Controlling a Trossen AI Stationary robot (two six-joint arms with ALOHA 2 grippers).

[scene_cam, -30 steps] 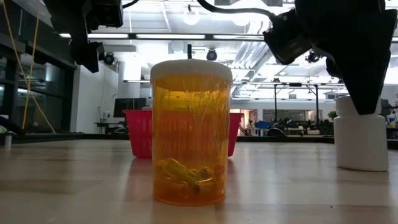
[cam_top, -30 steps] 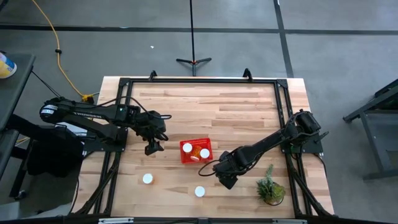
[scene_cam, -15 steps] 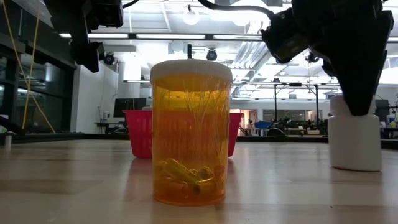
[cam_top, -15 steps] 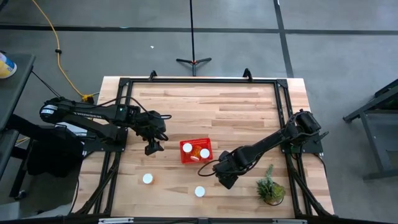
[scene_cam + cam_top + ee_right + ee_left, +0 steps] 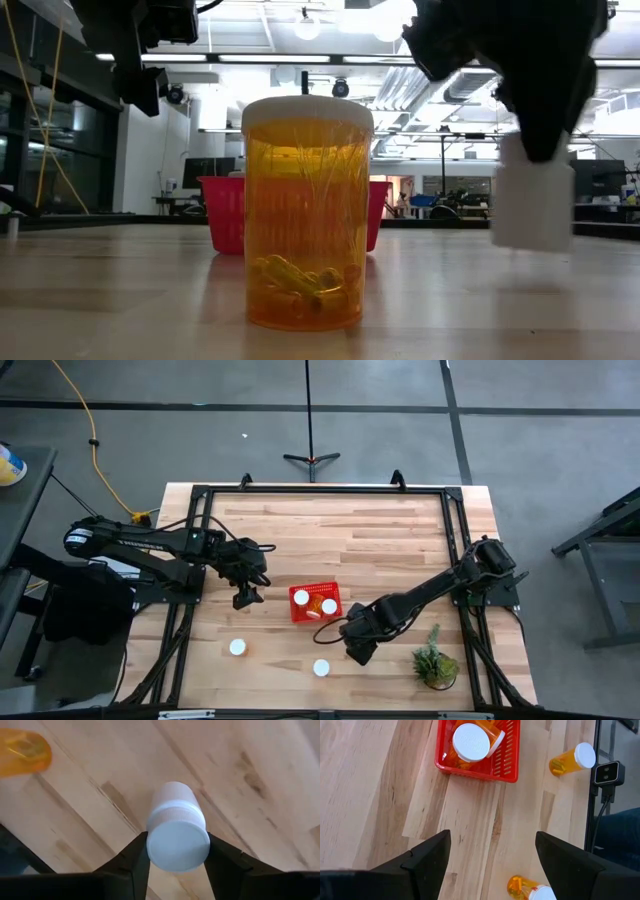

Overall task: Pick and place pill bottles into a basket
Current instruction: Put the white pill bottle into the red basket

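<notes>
The red basket (image 5: pixel 315 603) sits mid-table with pill bottles (image 5: pixel 302 598) in it. My right gripper (image 5: pixel 358 650) hangs just right of the basket's near corner, pointing down, shut on a white pill bottle (image 5: pixel 533 203). Two white-capped bottles stand on the table near the front: one (image 5: pixel 237 647) at the left, the other (image 5: pixel 321 668), orange-bodied, close to the low camera (image 5: pixel 307 215). My left gripper (image 5: pixel 248 596) hovers open left of the basket, with nothing between its fingers (image 5: pixel 430 862). My right gripper pinches the white bottle's cap (image 5: pixel 177 845) between its two fingers (image 5: pixel 136 862), one on each side of the cap's rim. They come from above, pointing down. The bottle hangs roughly upright below them, its base (image 5: pixel 530 240) a little clear of the table.
A small green potted plant (image 5: pixel 435 663) stands right of my right gripper near the front edge. A black frame (image 5: pixel 320 490) runs round the tabletop. The wood behind the basket is bare.
My right gripper has taken hold of the white bottle, which stood on the table a second ago. It has raised the bottle slightly off the wood and carried it a little toward the basket. The bottle has stayed roughly upright.
</notes>
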